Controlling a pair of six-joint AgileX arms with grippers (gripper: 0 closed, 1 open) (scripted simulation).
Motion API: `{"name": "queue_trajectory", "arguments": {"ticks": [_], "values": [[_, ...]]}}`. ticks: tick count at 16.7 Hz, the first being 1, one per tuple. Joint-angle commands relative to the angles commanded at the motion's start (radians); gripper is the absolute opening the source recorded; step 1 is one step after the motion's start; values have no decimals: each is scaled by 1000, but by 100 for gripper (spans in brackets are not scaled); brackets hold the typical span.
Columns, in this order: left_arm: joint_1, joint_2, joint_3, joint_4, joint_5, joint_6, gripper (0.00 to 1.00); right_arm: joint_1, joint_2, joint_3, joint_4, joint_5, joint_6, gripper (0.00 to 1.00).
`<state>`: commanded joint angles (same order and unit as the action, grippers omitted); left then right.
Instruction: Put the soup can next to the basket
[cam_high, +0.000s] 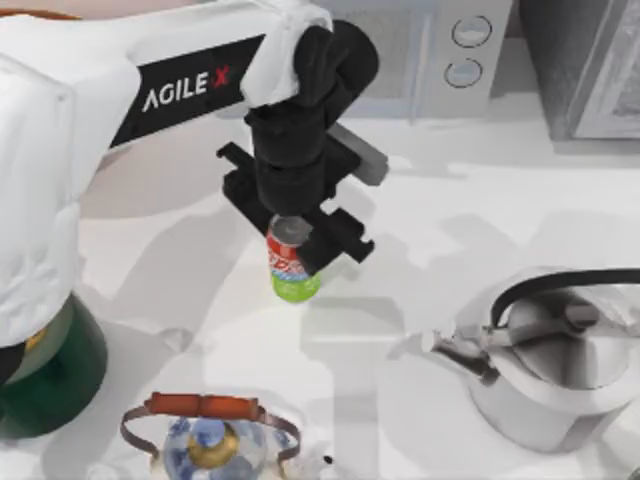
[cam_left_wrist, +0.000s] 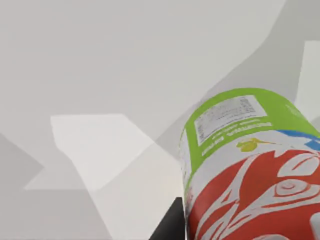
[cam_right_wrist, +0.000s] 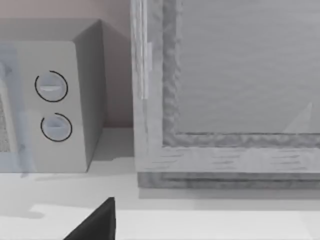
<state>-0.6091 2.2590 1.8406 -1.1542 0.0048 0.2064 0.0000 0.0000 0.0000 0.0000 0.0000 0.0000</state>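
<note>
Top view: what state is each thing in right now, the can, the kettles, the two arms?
soup can: upright, gripped near its top, green base close to the table.
left gripper: jaws shut on the can, mid-table.
silver kettle: upright at the right, handle raised above the lid.
dark green kettle: standing at the left edge, partly under the left arm.
patterned blue-and-white kettle: upright at the bottom edge, handle raised.

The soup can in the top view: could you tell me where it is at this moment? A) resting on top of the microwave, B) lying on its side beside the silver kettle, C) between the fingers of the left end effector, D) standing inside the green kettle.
C: the left end effector is closed around the soup can near the table's middle, well apart from the silver kettle.
</note>
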Motion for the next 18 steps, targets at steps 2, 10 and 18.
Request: {"name": "queue_trajectory", "arguments": {"ticks": [2, 10, 18], "values": [[0, 0, 0, 0, 0, 0, 17, 0, 0, 0, 0, 0, 0, 100], [0, 0, 0, 0, 0, 0, 0, 0, 0, 0, 0, 0, 0, 100], [112, -93, -20, -45, 54, 68, 0, 0, 0, 0, 0, 0, 0, 100]]}}
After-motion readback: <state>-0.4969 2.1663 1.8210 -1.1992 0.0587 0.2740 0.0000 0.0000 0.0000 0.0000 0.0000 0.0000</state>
